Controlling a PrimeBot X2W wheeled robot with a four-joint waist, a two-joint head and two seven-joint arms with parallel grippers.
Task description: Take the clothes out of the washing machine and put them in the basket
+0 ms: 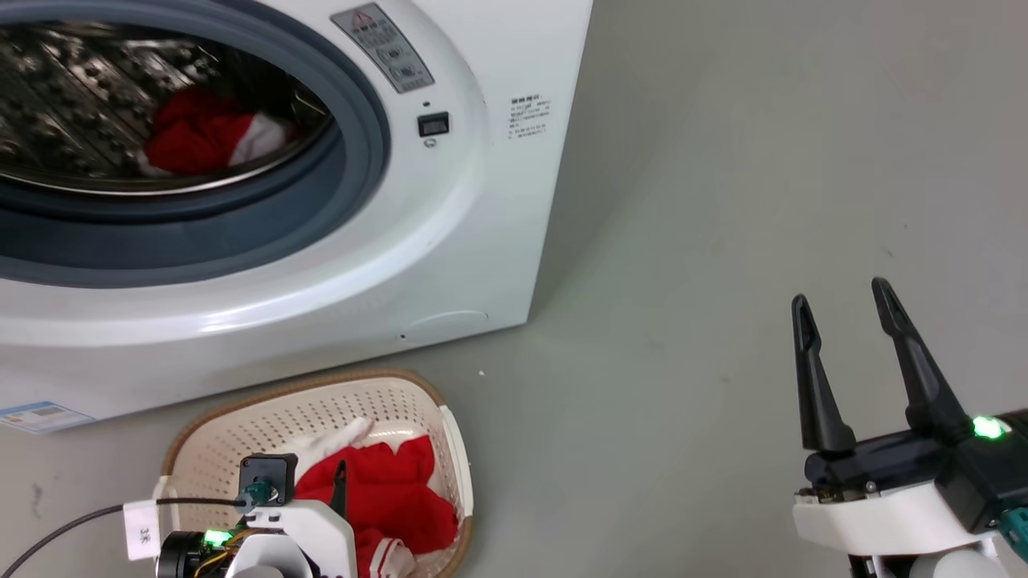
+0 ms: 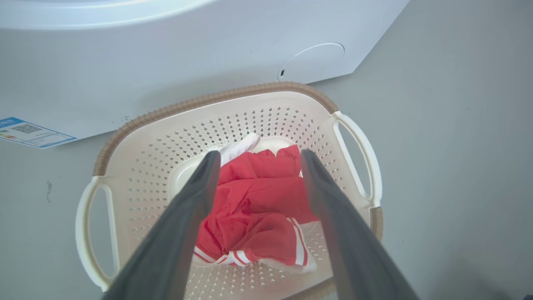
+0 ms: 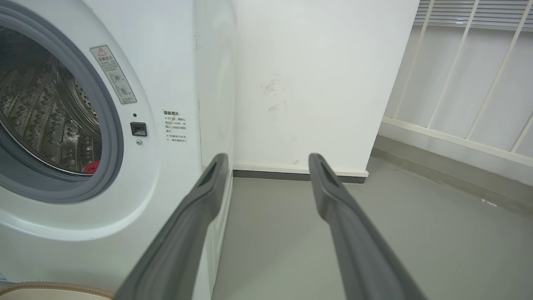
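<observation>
While the left claw is held spread over the clothes, trim could be snagged from the basket below

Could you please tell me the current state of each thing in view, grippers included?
washing machine: porthole open, drum not yet emptied.
red garment in the drum: bunched, lying at the drum's bottom.
basket: upright on the floor in front of the washer, partly filled.
red garment in the basket: crumpled, lying inside.
left gripper: open, above the basket.
right gripper: open, empty, over the floor.
</observation>
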